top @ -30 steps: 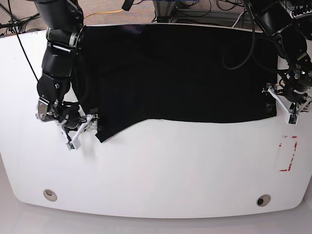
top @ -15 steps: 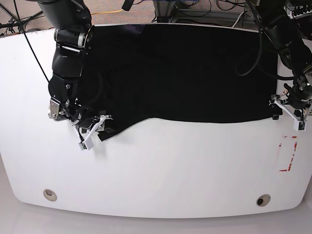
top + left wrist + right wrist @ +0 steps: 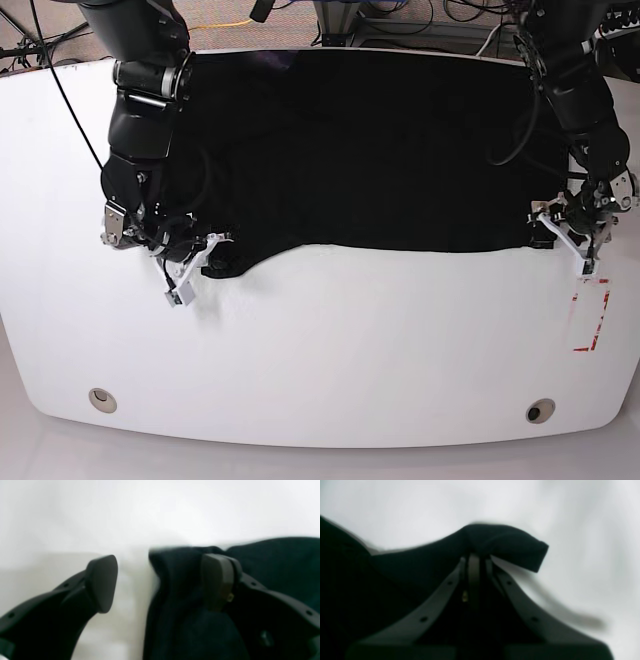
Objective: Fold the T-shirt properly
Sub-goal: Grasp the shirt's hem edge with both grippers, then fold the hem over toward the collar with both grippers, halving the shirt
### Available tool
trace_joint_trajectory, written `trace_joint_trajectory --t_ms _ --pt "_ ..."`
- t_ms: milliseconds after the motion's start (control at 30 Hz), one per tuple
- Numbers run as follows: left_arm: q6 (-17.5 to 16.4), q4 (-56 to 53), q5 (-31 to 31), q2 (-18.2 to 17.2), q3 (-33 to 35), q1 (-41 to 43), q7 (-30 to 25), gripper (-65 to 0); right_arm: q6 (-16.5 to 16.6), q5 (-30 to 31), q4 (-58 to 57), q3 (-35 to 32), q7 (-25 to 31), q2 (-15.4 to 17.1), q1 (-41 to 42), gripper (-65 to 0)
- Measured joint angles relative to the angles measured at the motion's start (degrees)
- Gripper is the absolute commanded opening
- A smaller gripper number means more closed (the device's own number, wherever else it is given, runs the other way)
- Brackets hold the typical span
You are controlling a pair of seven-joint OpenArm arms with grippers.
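Black cloth is pinched between the tips of your right claw (image 3: 475,555): its two jaws are pressed together on a small peak of the T-shirt (image 3: 360,150), at the shirt's near corner on the side of the desk (image 3: 320,350) that shows at the base view's left. That peak looks raised a little off the white top, though the close view is blurred.

Your left claw (image 3: 160,580) is not gripping. Its jaws stand wide apart, one pad over bare desk, the other over cloth, with the shirt's bunched edge lying between them. In the base view this claw sits at the shirt's other near corner, close to the desk's edge on that view's right, just above a red-marked patch (image 3: 590,315).

Outward from both claws, the shirt lies spread across the far half of the desk, reaching its far edge, while the near half is bare.

You seem to be at the grasping step of a fold: one corner taken, the other only straddled. Next, the left claw likely needs to settle onto that edge and close on it. Only then should you lift both corners together and evenly, so the hem carries over straight rather than skewed.
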Motion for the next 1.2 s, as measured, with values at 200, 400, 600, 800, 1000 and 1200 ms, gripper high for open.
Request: trace_joint_trajectory --t_ms 200,400,600,800,1000,1200 --pt "0.1 -0.1 0.1 0.1 -0.1 0.0 -0.3 -61.8 -0.2 -0.2 4.4 -0.1 -3.5 0.0 -0.2 -65.0" --pt "0.2 0.0 0.3 0.2 0.1 0.1 -1.9 -65.0 -0.2 -0.1 9.9 -0.2 -5.5 0.1 -0.2 -65.0" --pt "-0.2 8.0 0.1 0.4 -0.1 1.9 -3.0 -65.0 -0.1 -0.2 16.3 -0.1 -11.0 0.0 -1.0 -65.0" --pt "-0.2 16.0 -0.2 0.7 -0.2 4.8 -3.7 -65.0 0.0 0.9 28.6 0.1 -16.1 0.9 -5.7 -65.0" --pt "-0.5 20.4 -0.4 1.4 -0.1 8.7 -3.8 -65.0 0.0 1.2 38.6 0.2 -19.9 1.0 -11.9 -65.0" --pt "-0.6 22.0 -0.3 1.4 -0.2 13.3 -3.8 -65.0 0.1 1.4 49.7 0.2 -24.0 0.9 -20.0 -65.0"
